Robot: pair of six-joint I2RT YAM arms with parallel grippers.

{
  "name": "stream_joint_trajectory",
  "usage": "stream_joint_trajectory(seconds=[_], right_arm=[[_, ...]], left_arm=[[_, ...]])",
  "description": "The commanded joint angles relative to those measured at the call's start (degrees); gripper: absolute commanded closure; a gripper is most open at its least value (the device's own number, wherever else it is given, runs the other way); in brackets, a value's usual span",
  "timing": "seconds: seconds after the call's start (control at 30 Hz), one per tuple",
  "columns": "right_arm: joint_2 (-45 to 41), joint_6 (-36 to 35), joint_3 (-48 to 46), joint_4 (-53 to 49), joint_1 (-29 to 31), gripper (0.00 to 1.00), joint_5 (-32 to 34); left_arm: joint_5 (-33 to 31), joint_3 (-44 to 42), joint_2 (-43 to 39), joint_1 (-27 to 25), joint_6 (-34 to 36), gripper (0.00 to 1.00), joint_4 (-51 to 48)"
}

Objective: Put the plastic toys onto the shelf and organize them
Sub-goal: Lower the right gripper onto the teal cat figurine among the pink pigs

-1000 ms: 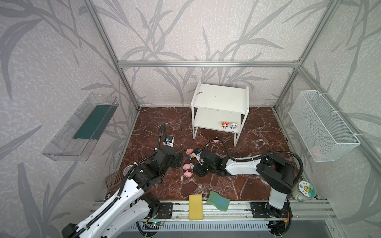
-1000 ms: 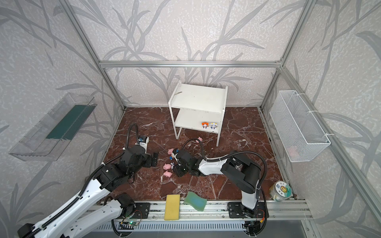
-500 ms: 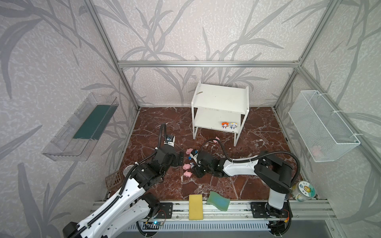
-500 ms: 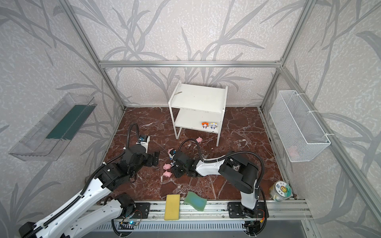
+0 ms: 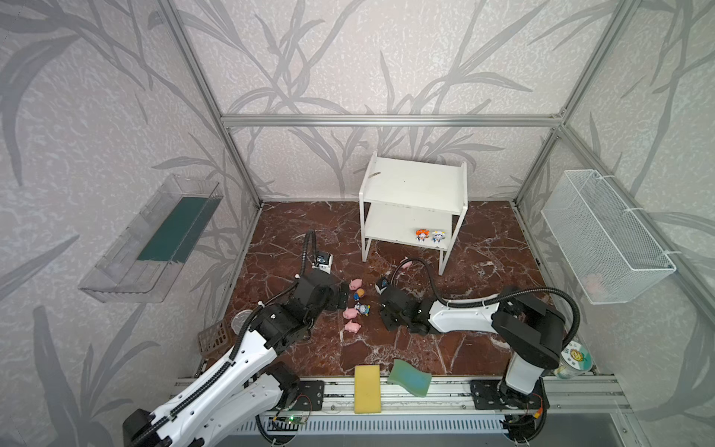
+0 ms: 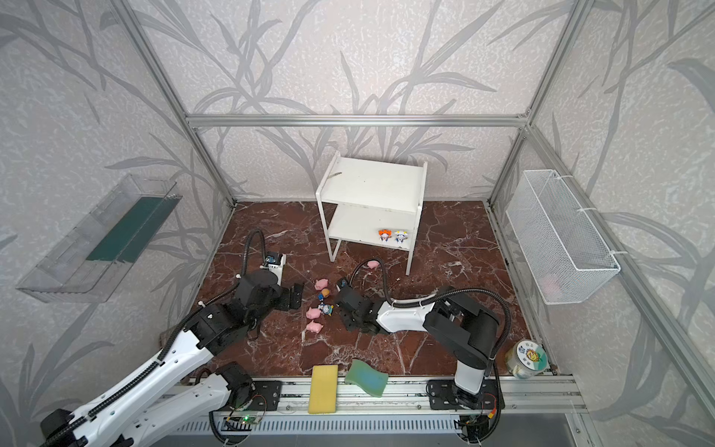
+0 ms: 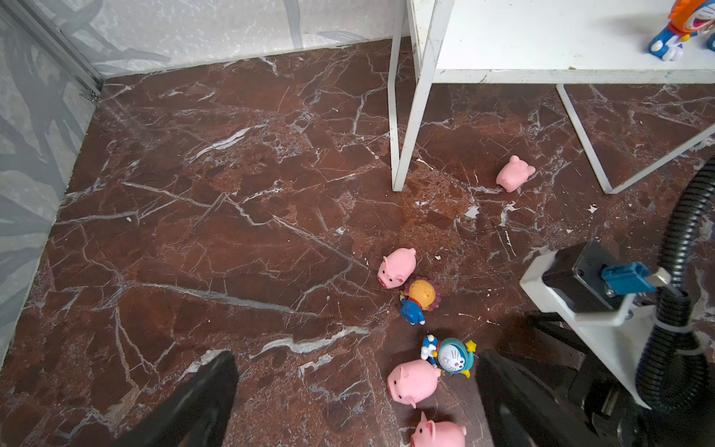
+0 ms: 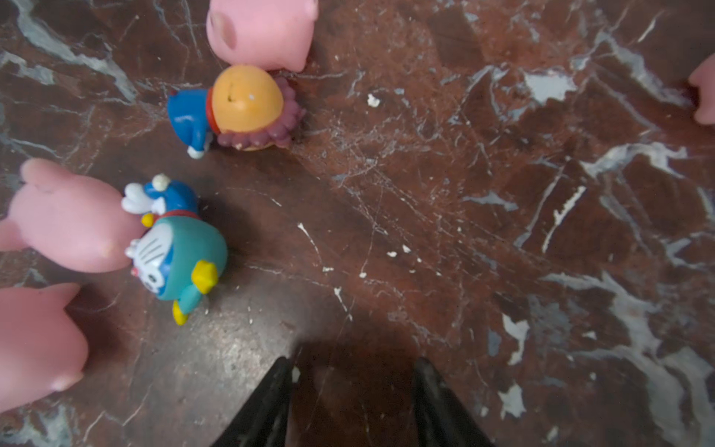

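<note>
Marble floor (image 5: 483, 271), left gripper (image 7: 354, 371) wide open, right gripper (image 8: 354, 363) half-open, both empty

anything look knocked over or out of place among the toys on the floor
Yes: the orange-headed figurine and the teal-hooded figurine lie toppled on the floor, unlike the two figurines standing on the lower board of the shelf. One pink pig sits apart near a shelf leg.

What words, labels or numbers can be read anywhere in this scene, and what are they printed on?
Jar lid: a round label with a cartoon face and a few small characters above it, too small to read.
No other writing shows on anything in any view.
</note>
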Motion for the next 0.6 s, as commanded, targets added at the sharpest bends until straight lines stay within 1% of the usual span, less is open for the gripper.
stream_joint_trajectory(seconds=[0.0, 0.07, 0.13, 0.27, 0.4, 0.57], right_arm=[[-2.33, -3.43, -3.16, 3.11, -0.05, 0.51, -8.27], [-2.78, -4.47, -3.97, 5.75, -0.06, 0.53, -13.5], [-2.44, -5.0, -3.59, 6.29, -0.01, 0.53, -16.24], [-0.02, -4.92, -1.82, 8.15, 0.8, 0.5, -17.2], [3.06, -5.65, 0.77, 9.5, 0.76, 0.46, -16.39], [7.24, -7.07, 4.14, 11.41, 0.61, 0.46, -18.31]], left_arm=[[-0.1, -0.48, -0.05, 0.04, 0.14, 0.03, 0.88], [-0.21, -0.41, -0.05, 0.01, 0.38, 0.03, 0.87], [-0.23, -0.6, -0.14, 0.03, 0.38, 0.02, 1.03], [0.63, -0.89, 0.19, 0.06, 0.33, 0.03, 2.08], [0.47, -0.81, 0.03, 0.07, 0.46, 0.03, 1.59], [0.26, -1.02, -1.2, 0.07, 0.56, 0.02, 1.48]])
